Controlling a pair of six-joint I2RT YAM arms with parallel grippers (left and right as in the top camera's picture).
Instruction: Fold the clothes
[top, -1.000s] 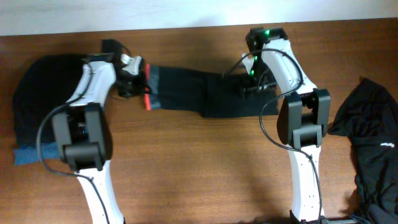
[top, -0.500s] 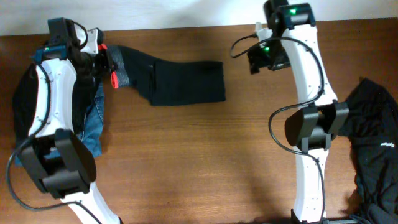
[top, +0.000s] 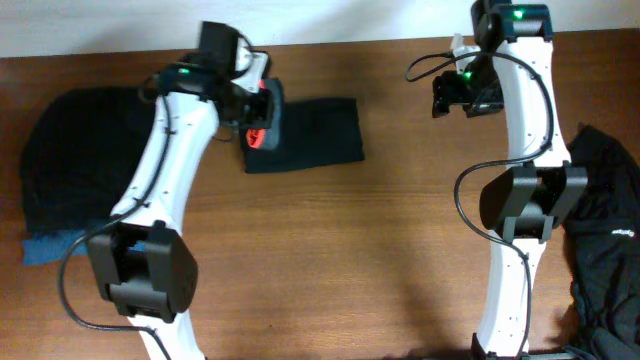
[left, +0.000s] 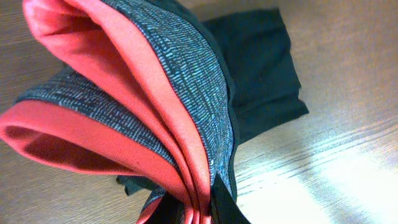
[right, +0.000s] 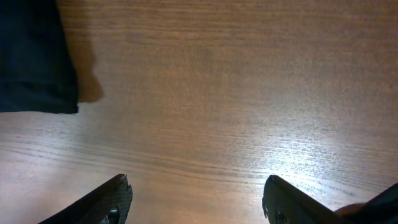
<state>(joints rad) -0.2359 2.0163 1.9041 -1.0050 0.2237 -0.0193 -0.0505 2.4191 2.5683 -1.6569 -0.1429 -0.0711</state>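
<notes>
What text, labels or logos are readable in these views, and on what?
White lettering on the black garment at the right of the overhead view: too small to read.
Leggings and their waistband: no text shows.
Nothing else readable in any view.

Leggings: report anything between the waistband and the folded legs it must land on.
Nothing visible. The left gripper holds the waistband at the left end of the folded legs, whose top lies bare; the right gripper hangs aside.

Soft matt cloth leggings (left: 155, 93) on glossy wood table (right: 217, 93)
</notes>
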